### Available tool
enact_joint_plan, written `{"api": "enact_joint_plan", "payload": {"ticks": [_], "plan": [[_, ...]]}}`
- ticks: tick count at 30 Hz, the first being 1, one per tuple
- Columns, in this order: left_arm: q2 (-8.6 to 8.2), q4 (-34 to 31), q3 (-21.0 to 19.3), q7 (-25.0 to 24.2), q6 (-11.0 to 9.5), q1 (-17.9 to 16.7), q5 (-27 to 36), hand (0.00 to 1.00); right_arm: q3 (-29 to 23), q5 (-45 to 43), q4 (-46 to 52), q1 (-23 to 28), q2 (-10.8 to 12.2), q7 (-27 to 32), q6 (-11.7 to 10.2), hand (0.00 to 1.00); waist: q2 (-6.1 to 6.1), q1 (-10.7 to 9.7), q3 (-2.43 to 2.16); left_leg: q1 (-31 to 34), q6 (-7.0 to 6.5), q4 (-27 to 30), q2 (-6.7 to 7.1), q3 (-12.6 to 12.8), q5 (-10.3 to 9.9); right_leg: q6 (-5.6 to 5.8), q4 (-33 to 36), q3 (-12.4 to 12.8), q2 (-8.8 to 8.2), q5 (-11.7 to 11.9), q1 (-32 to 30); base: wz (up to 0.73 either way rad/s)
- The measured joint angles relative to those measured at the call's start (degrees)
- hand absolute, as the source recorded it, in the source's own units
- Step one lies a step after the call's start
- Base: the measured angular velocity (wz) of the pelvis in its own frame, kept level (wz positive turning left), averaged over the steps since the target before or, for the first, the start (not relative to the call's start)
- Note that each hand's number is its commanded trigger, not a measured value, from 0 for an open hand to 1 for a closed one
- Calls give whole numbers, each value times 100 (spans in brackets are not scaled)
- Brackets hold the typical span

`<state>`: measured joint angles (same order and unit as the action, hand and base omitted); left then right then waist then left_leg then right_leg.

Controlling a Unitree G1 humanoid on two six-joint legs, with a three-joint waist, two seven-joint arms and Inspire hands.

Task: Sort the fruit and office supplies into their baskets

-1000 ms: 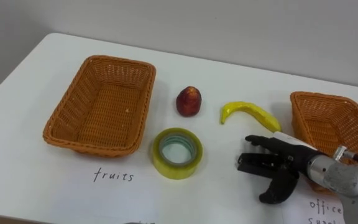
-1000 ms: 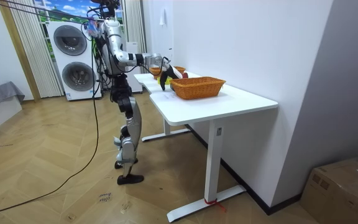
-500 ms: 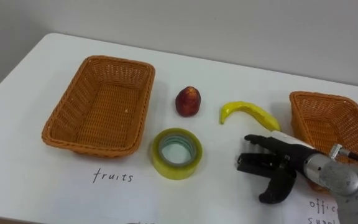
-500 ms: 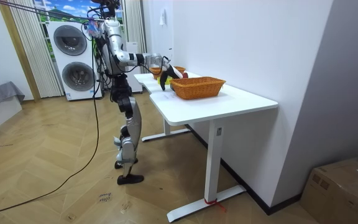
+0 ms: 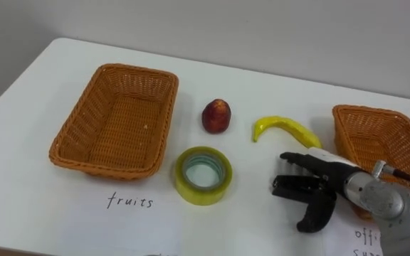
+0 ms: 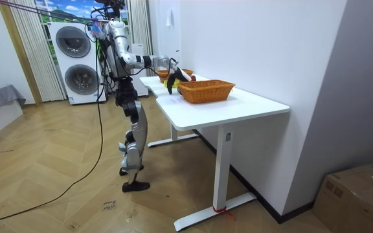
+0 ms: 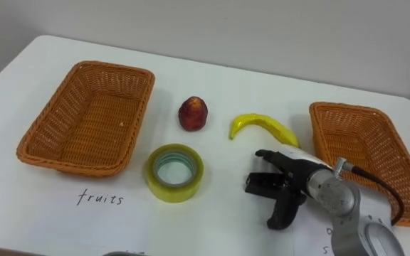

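Right hand: open, fingers spread, holding nothing; over the tabletop, just near of the banana.
Banana: on tabletop, between red fruit and right basket.
Red fruit: right of left basket.
Tape roll: flat, near-centre, left of hand.

We see a white desk against a plain white wall on a herringbone wood floor, two stacked washing machines beside pale curtains at the far end, and a cardboard box low at the room view's right.
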<state>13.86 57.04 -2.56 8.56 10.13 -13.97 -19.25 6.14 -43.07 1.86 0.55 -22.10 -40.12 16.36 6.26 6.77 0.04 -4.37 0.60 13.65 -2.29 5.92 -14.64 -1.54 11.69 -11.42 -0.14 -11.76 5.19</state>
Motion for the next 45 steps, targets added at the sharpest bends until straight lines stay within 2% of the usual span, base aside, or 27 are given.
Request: {"api": "enact_joint_plan", "payload": {"ticks": [4, 5, 6, 12, 23, 33, 39, 45], "plan": [[-2, -13, 55, -1, 0, 4, 103, 0, 31, -9, -51, -5, 1, 5, 25, 0, 11, 3, -4, 15, -1, -1, 2, 1, 0, 6, -7, 6, -1, 11, -14, 0], [-1, -14, 55, -1, 0, 8, 103, 0, 39, -12, -55, -8, 1, 5, 36, 17, 12, 3, -5, 15, -1, -1, 2, 1, 0, 6, -7, 6, -1, 12, -14, 0], [0, -16, 55, -1, 0, 18, 102, 0, 53, -12, -56, -10, 1, 8, 60, 100, 18, 8, -9, 17, -1, -2, 2, 1, 0, 6, -7, 13, 1, 11, -18, 0], [2, -29, 59, -5, 37, 65, 103, 0, 152, -55, -78, -7, -1, 131, 89, 100, 82, 46, -52, 22, -1, -3, -1, -4, 1, 5, -10, 21, 9, 12, -21, 0], [21, -33, 103, -25, 47, 193, 104, 0, 175, -387, -361, -199, 55, 754, 148, 100, 118, 144, -49, 78, -1, 4, 0, -80, 0, 5, -9, 3, 12, 16, -16, 2], [25, 74, 169, -40, 79, 226, 120, 0, 179, -425, -477, -277, 86, 820, 248, 100, 128, 125, -45, 88, 0, -8, 0, -142, 0, 11, -10, -95, 13, 20, 1, 3], [28, 74, 190, -30, 83, 229, 165, 0, 176, -264, -493, -269, 85, 832, 277, 100, 117, 144, -42, 87, 5, -11, -1, -137, 3, 5, -8, -63, 21, 24, 0, -1], [22, 90, 224, 78, 71, 222, 383, 0, 125, 140, -441, -231, 72, 1117, 227, 100, 101, 113, -37, 71, 6, -13, -4, -129, 4, 1, 1, -30, 22, 27, -2, -1]]}}
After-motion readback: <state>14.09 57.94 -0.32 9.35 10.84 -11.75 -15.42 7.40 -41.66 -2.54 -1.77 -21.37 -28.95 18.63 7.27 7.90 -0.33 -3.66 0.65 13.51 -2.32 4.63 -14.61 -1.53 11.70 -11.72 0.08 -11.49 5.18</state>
